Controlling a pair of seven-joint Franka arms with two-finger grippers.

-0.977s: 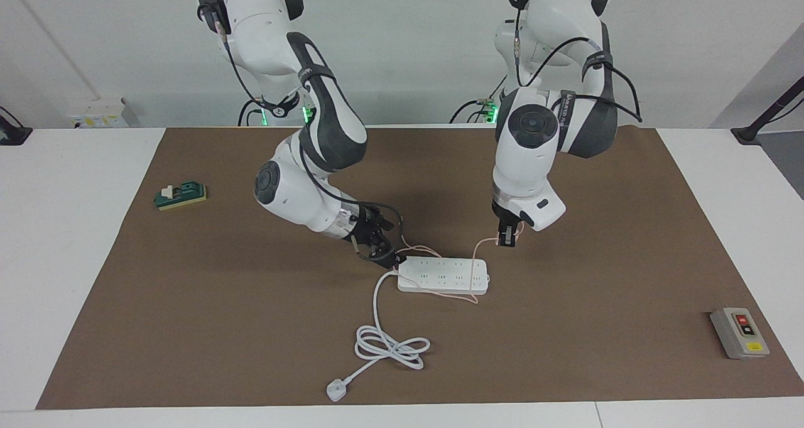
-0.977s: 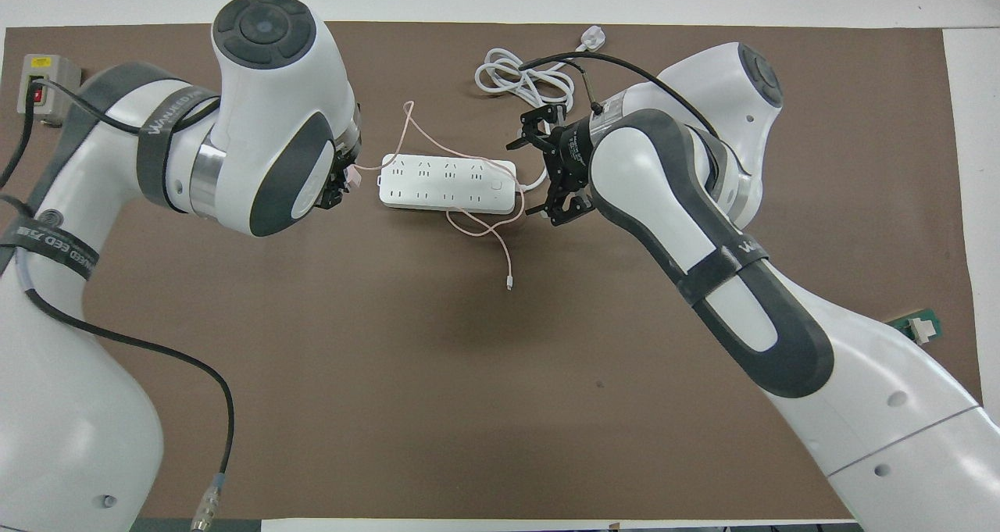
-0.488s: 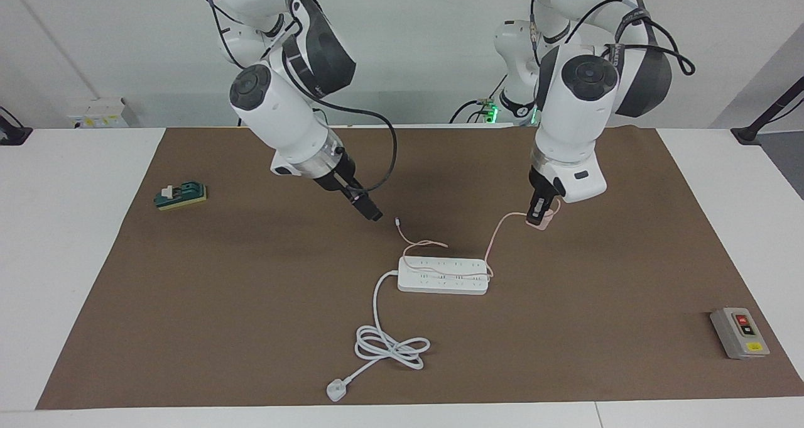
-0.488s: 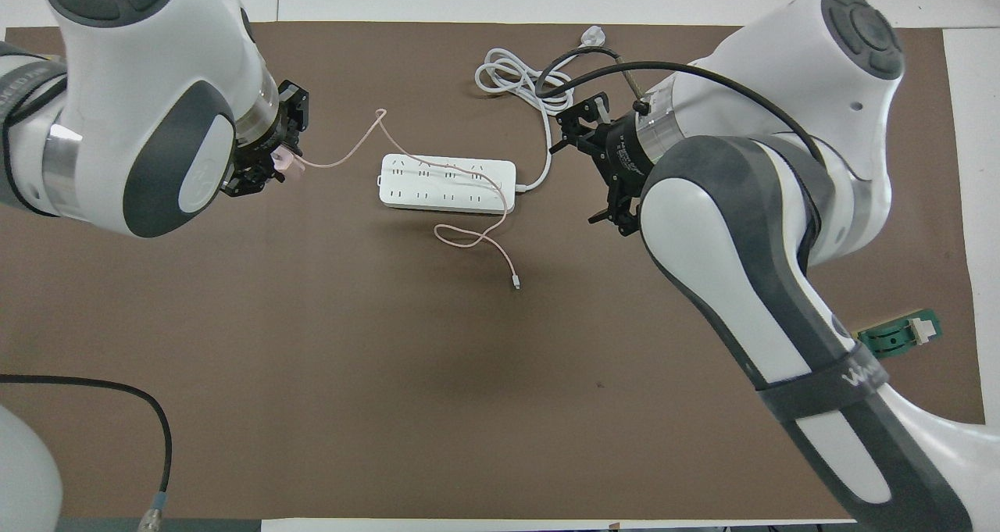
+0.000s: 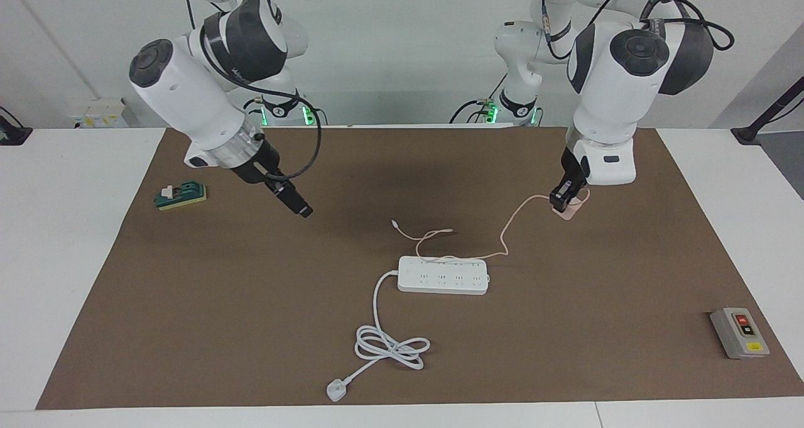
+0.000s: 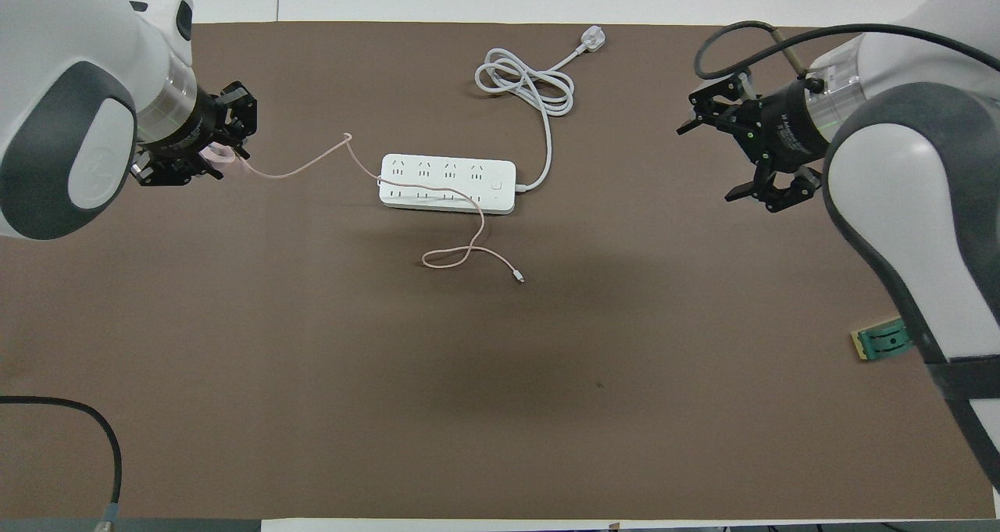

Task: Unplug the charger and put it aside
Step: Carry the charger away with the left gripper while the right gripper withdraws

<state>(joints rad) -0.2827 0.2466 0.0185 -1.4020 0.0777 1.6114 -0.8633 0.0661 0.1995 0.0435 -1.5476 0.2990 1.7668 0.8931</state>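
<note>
Facing view: charger (image 5: pixel 567 209) is clamped by left gripper (image 5: pixel 561 199); trailing cable (image 5: pixel 477 256) may drag power strip (image 5: pixel 443 275). Right gripper (image 5: pixel 295 204) open and empty.

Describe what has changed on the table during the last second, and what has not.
The left tool, shut on the charger, carried it away from the power strip toward the left arm's end of the table, dragging its pink cable across the strip. The right tool left the end of the strip, rose and drew back toward the right arm's end, holding nothing. The strip, its white cord, the grey switch box and the green part stayed in place.
</note>
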